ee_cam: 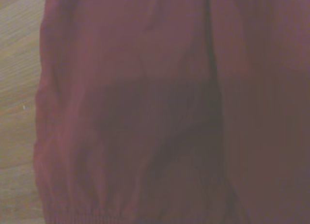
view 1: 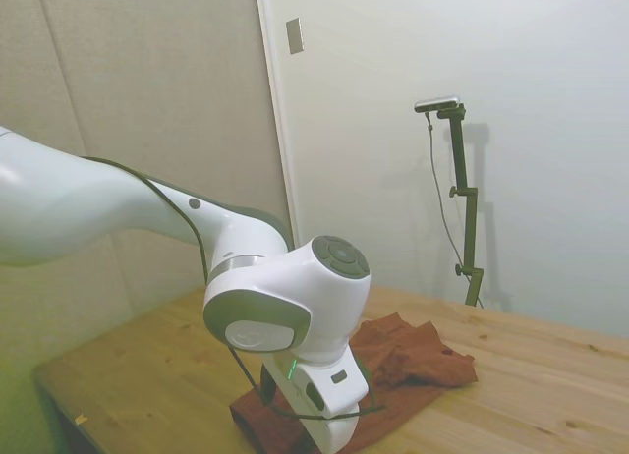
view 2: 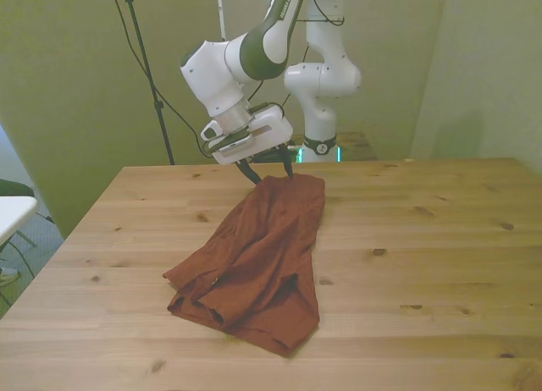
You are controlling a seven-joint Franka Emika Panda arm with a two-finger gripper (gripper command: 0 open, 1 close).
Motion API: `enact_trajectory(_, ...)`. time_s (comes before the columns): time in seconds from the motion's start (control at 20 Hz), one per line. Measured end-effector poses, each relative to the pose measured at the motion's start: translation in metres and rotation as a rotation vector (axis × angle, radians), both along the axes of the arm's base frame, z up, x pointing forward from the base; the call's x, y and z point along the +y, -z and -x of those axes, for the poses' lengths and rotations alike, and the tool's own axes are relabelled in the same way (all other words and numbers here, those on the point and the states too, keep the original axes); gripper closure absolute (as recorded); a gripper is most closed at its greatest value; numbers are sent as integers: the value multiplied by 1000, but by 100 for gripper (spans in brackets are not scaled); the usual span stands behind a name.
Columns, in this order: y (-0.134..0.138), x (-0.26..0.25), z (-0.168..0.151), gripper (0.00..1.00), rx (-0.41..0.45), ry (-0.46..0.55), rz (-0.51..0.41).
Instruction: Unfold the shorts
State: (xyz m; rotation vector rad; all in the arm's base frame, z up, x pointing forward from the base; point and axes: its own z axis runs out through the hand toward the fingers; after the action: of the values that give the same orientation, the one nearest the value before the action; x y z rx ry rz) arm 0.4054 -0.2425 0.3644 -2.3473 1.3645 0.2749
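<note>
The rust-brown shorts lie folded and rumpled on the wooden table, running from the far middle toward the near edge. My gripper hangs at the garment's far edge, with its dark fingers spread apart and nothing between them; the tips are just above or touching the cloth. In the side view the shorts show behind the white wrist, which hides the fingers. The wrist view is filled with blurred brown cloth of the shorts, with a strip of table along one side.
Bare wood spreads on the front view's right, and a narrower strip on its left. The robot's base stands behind the far edge. Walls close in behind the table in the side view.
</note>
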Motion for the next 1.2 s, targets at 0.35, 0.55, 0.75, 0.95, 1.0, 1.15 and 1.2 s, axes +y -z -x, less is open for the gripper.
enact_trajectory(0.35, 6, 4, 0, 100, -11, -39, 3)
enact_trajectory(0.55, 7, 4, 0, 100, -12, -43, 3)
enact_trajectory(0.75, 7, 4, 0, 100, -13, -44, 3)
enact_trajectory(0.95, 7, 2, 1, 100, -14, -40, 3)
enact_trajectory(1.0, 7, 1, 1, 100, -14, -40, 3)
enact_trajectory(1.15, 7, 1, 2, 100, -15, -40, 3)
enact_trajectory(1.2, 7, 1, 1, 100, -15, -41, 3)
